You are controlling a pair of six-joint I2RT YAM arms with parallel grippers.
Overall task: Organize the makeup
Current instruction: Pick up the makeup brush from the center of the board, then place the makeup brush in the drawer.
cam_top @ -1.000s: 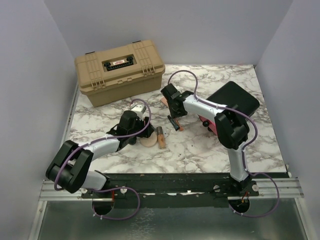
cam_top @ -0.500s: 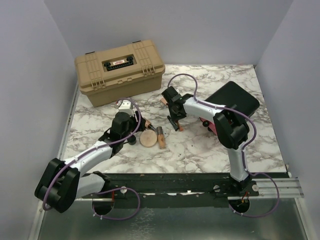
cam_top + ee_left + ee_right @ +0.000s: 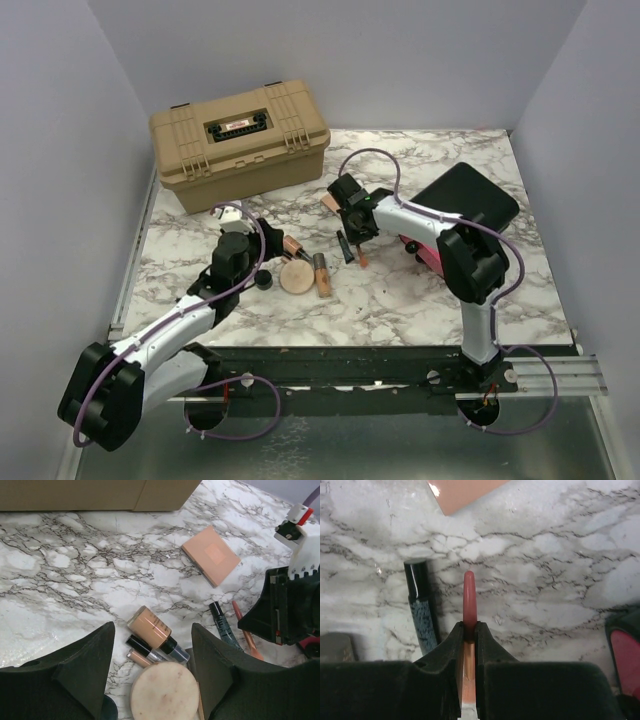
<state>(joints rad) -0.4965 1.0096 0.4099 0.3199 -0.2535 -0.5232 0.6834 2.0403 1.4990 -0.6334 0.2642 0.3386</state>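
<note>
My right gripper is pinched narrow on the pink stick. Both fingers press against its sides, and its rounded tip pokes out ahead of my fingertips over the marble table. I cannot tell whether the stick rests on the marble or is lifted off it. Just left of that hand lies the black tube, roughly parallel to the stick and apart from it. Ahead and a little left, a corner of the square compact shows at the edge of my view. The black box sits off to that hand's right. My left gripper is spread wide and holds nothing, hanging above the table. Below the gap between its fingers lies the copper tube with a dark cap. Two thin tubes lie tight against its near side. The round compact is nearest my wrist and touches them. The jar stands close by that hand, just beside the round compact. From my left hand the square compact is ahead and to the right, well apart from the cluster. The black tube and pink stick lie to the right, where my other hand reaches in. The tan box stands ahead and to the left.
</note>
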